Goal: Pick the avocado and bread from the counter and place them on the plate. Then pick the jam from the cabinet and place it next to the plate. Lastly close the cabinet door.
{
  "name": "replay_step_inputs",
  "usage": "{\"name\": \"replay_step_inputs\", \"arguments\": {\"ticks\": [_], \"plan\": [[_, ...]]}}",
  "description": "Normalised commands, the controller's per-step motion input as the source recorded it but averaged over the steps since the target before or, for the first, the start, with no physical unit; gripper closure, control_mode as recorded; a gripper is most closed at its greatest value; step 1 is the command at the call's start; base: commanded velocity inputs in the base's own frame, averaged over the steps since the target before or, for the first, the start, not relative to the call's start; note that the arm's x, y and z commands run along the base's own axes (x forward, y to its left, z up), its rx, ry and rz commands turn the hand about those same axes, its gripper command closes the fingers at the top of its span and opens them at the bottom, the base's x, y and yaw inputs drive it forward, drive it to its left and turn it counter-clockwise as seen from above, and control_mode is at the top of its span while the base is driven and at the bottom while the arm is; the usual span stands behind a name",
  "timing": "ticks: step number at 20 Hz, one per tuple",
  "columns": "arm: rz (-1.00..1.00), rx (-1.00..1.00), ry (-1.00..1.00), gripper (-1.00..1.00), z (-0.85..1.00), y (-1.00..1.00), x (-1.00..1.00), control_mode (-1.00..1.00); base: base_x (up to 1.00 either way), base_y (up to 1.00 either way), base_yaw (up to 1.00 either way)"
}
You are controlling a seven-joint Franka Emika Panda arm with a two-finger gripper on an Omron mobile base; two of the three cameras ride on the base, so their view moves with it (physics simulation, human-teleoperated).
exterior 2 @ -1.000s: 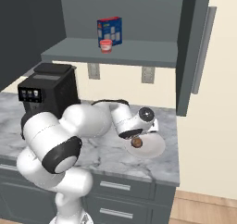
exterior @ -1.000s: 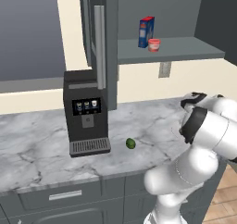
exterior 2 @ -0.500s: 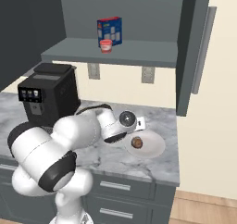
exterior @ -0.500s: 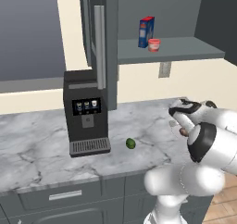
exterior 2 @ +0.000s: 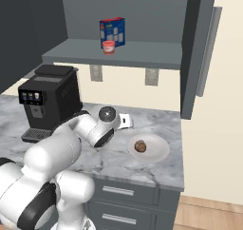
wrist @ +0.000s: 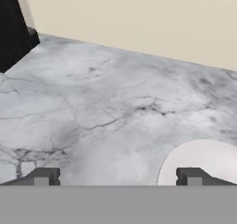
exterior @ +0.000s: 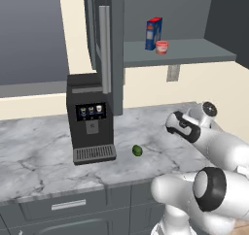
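Note:
The bread (exterior 2: 140, 146), a small brown lump, lies on the pale plate (exterior 2: 159, 153) at the right of the marble counter (exterior 2: 111, 162). The dark green avocado (exterior: 137, 150) rests on the counter (exterior: 39, 154) just right of the coffee machine. My gripper (exterior 2: 124, 121) hovers left of the plate, above the counter, open and empty. In the hand view its fingertips (wrist: 44, 176) stand far apart, with the plate's rim (wrist: 203, 160) at lower right. The red jam (exterior: 162, 47) stands on the shelf of the open cabinet (exterior: 109, 44), next to a blue-and-red box (exterior: 153, 33).
A black coffee machine (exterior: 90, 117) stands on the counter left of the avocado, under the open cabinet door with its long silver handle (exterior: 104, 49). The other open door (exterior 2: 192, 48) hangs to the right, above the plate. Grey drawers (exterior 2: 118, 191) run below the counter.
My gripper has lifted off the plate and swung left over the bare counter. The bread stays on the plate. The avocado has not moved.

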Motion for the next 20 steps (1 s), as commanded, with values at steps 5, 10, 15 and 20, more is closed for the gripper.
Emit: {"name": "replay_step_inputs", "arguments": {"ticks": [5,10,15,20], "plan": [[0.00,0.17,0.25,-1.00,0.31,0.31,-0.16,-1.00,0.00,0.00,0.00],[-0.03,0.17,0.08,-1.00,0.03,0.37,-0.15,-1.00,0.00,0.00,0.00],[-0.12,0.10,0.04,-1.00,0.00,0.45,-0.01,-1.00,0.00,0.00,0.00],[-0.16,0.00,0.07,-1.00,-0.11,0.46,-0.03,-1.00,0.00,0.00,0.00]]}}
